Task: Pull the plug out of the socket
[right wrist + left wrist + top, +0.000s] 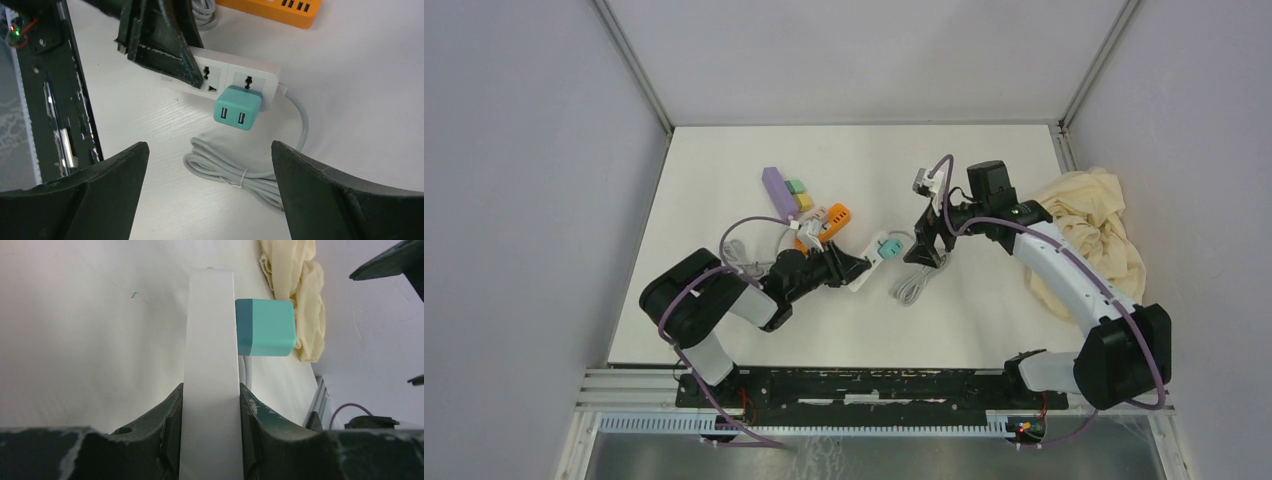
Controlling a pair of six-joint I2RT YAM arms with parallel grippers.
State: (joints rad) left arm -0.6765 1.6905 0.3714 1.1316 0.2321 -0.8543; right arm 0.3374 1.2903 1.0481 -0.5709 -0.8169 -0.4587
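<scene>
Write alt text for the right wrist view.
A teal plug sits in a white power strip, whose other end the left gripper clamps. The right gripper hangs open over a coiled grey cable on the table; an orange power strip shows at the top.

The white socket strip point(223, 75) is held up above the middle of the table point(984, 170), one end clamped between the fingers of the left gripper point(211, 392). The plug point(238, 107), a small teal cube with two USB ports, sits in the strip's end socket. The strip's grey cable point(235, 170) lies coiled just beside
</scene>
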